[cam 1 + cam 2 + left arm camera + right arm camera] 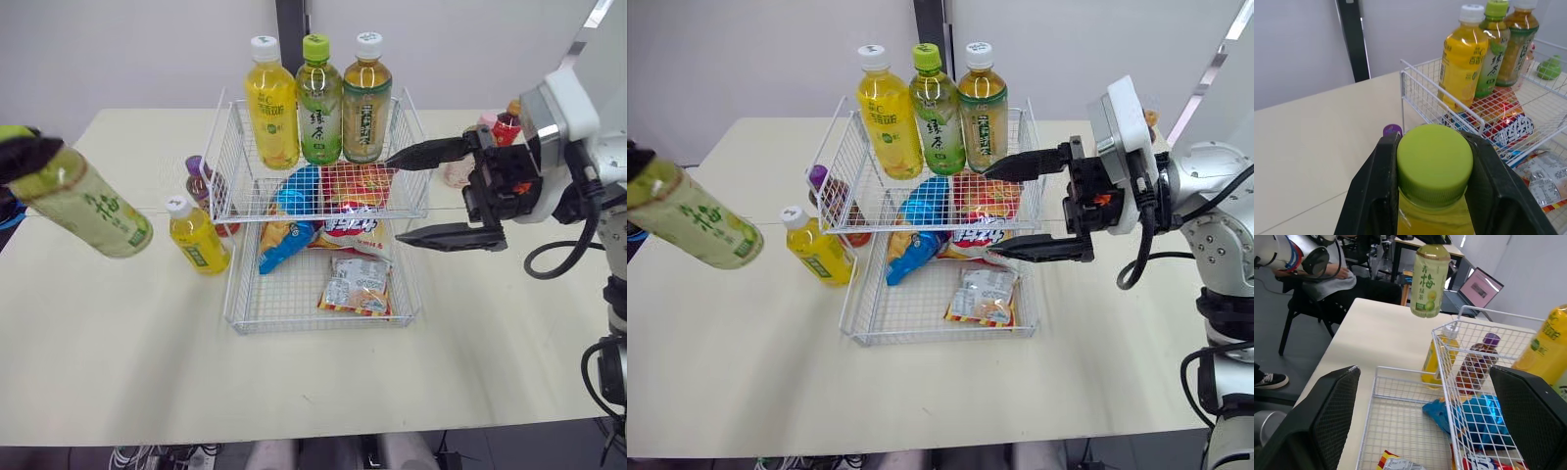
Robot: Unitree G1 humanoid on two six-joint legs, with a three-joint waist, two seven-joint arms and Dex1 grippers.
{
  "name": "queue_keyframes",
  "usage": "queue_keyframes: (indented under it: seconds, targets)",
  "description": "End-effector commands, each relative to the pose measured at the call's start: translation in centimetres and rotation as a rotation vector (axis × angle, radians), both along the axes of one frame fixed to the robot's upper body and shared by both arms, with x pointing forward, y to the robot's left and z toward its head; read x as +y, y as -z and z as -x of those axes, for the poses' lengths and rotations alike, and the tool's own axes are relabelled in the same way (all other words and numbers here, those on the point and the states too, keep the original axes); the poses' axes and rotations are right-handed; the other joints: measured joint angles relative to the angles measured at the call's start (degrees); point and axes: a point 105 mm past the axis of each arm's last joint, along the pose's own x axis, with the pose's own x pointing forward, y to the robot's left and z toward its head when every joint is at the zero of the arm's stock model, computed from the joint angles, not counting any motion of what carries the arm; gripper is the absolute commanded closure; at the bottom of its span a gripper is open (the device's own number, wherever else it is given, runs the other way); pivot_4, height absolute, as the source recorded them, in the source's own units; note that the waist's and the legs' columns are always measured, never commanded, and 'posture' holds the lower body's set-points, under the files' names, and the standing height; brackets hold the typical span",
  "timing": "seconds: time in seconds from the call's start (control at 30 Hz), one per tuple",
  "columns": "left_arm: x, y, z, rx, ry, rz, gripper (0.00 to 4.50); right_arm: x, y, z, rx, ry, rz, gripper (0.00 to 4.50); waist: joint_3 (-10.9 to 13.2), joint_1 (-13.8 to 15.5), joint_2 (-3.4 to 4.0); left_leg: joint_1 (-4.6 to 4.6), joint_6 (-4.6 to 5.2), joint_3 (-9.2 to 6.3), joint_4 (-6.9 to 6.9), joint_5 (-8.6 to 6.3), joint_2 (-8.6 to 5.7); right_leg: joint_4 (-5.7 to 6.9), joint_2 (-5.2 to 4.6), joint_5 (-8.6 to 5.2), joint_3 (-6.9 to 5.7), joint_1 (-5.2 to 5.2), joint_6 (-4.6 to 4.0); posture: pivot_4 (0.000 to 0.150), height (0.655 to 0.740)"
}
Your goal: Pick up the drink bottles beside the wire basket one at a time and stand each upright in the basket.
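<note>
1. The green-capped bottle (83,204), left of the wire basket (233,206): its neck is hidden inside my left jaws.
2. The purple-capped bottle (199,176), just left of the basket: half hidden by mesh, label unreadable.
3. A small red bottle (506,125), right of the basket: mostly hidden behind my right jaws.

Your two head views look forward and down onto the table (118,372) from its near edge. Both share the tabletop, with the wire basket (289,304) at centre. Your left wrist view sits close behind the green-capped bottle (1434,164) and faces the basket from its left. Your right wrist view faces left across the basket from its right side and takes in that bottle far off.
</note>
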Motion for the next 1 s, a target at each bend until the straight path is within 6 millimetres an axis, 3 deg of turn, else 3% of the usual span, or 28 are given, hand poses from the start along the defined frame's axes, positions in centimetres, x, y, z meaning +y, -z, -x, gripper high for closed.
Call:
queue_keyframes:
  seconds: [0.03, 0.23, 0.37, 0.53, 0.87, 1.0]
  targets:
    - [-1.5, -4.6, 0.6, -0.126, 0.099, -0.033, 3.15, -1.0, -1.2, 0.8, -0.044, 0.036, -0.013, 0.00, 0.0, 0.1, 0.00, 0.03, 0.00, 0.03, -0.06, 0.00, -0.01, -0.01, 0.00, 0.00, 0.02, 0.00, 0.00, 0.150, 0.7308]
    - [-5.0, -9.7, -1.0, -0.258, 0.268, -0.019, 3.15, -1.8, -0.5, 1.2, -0.026, 0.107, -0.002, 0.00, 0.0, 0.3, -0.05, -0.08, 0.00, 0.06, -0.04, 0.00, -0.14, -0.04, 0.10, 0.04, 0.05, 0.02, 0.10, 0.150, 0.7308]
    - [-8.0, -11.5, -2.2, -0.236, 0.409, -0.013, 3.15, -2.0, -0.3, 1.4, -0.023, 0.136, -0.009, 0.00, 0.0, 0.0, -0.06, -0.13, 0.00, 0.04, 0.07, 0.00, -0.10, -0.02, 0.22, 0.07, 0.04, 0.01, 0.19, 0.150, 0.7308]
    - [-13.9, -10.6, -4.9, -0.103, 0.657, -0.046, 3.15, -2.8, -0.4, 1.6, -0.018, 0.210, -0.031, 0.00, 0.0, 0.0, -0.03, -0.16, 0.01, 0.01, 0.07, 0.01, -0.10, 0.00, 0.22, 0.07, 0.07, -0.01, 0.19, 0.150, 0.7308]
    - [-20.9, -7.8, -9.6, -0.029, 0.803, -0.090, 3.15, -4.2, 0.0, 1.7, -0.014, 0.348, -0.064, 0.00, 0.1, -0.9, 0.07, -0.22, 0.01, 0.04, 0.06, 0.01, -0.08, 0.02, 0.20, 0.08, 0.15, -0.12, 0.16, 0.150, 0.7308]
    - [-23.1, -5.6, -10.9, 0.010, 0.842, -0.134, 3.15, -4.5, -0.1, 1.5, -0.028, 0.393, -0.089, 0.00, 0.1, -0.9, 0.10, -0.24, 0.01, 0.05, 0.06, 0.01, -0.08, 0.02, 0.20, 0.08, 0.16, -0.14, 0.16, 0.150, 0.7308]
